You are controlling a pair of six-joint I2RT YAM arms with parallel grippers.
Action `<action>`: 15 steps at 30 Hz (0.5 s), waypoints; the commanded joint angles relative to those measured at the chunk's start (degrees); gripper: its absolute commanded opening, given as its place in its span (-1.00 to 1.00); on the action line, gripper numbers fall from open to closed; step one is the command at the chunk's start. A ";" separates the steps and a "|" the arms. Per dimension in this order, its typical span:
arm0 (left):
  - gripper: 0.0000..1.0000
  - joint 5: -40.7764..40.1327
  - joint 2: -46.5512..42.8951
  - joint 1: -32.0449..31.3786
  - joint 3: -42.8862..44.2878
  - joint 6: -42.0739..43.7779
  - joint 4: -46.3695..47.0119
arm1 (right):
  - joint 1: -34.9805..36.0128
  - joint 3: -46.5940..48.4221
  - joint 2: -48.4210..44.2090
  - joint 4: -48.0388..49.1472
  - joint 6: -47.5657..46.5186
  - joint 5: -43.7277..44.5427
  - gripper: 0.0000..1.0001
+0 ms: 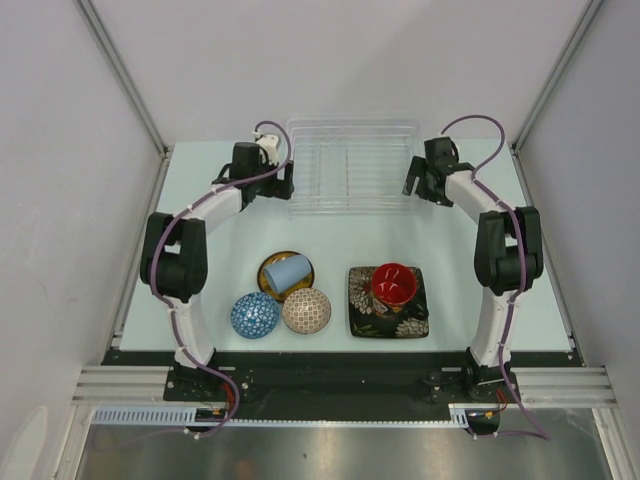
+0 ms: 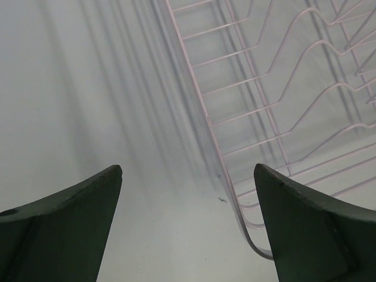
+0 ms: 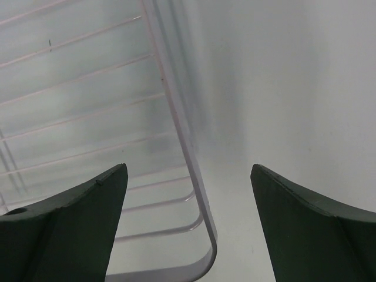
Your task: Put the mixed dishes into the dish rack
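Rack [image 1: 350,170]: clear plastic tray with thin wire dividers, sitting at the far middle of the table [image 1: 450,290], long side toward the arm bases. We log all six dishes on the table nearer the bases, outside the rack and well apart from it.

Left arm reaches to the rack's left front corner. Left gripper [image 1: 284,184] hangs just beside that corner. In the left wrist view its jaws [image 2: 188,169] are spread wide, and the rack's rounded corner [image 2: 235,194] shows below, closer to the right-hand finger. We cannot tell whether anything touches.

Right arm mirrors it at the rack's right front corner. Right gripper [image 1: 413,177] is spread as well. In the right wrist view [image 3: 188,167] the rack's rim [image 3: 176,117] runs down between the fingers and curves away toward the left-hand one.

Square plate [image 1: 372,312], black floral, lies flat at right of centre. The mug [image 1: 395,283] stands upright on it, red inside facing up.

Round plate [image 1: 283,258], yellow with a dark rim, lies left of centre. The pale blue cup [image 1: 288,272] lies on its side on it.

Blue bowl [image 1: 255,315] and beige bowl [image 1: 307,310] sit just nearer the bases than the round plate, side by side. Both look rim-down, domes up. We cannot tell if they touch.
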 commanded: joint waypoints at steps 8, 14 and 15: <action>0.99 -1.83 -7.85 0.27 -6.98 3.48 -0.63 | 4.19 -5.35 -7.92 -1.83 -0.12 0.85 0.78; 0.99 -2.01 -11.89 0.54 -13.83 5.94 -0.19 | 6.82 -6.14 -8.27 -3.42 0.06 1.47 0.75; 0.99 -2.01 -12.42 0.62 -14.80 6.20 -0.02 | 7.18 -6.40 -8.27 -3.68 0.23 1.47 0.75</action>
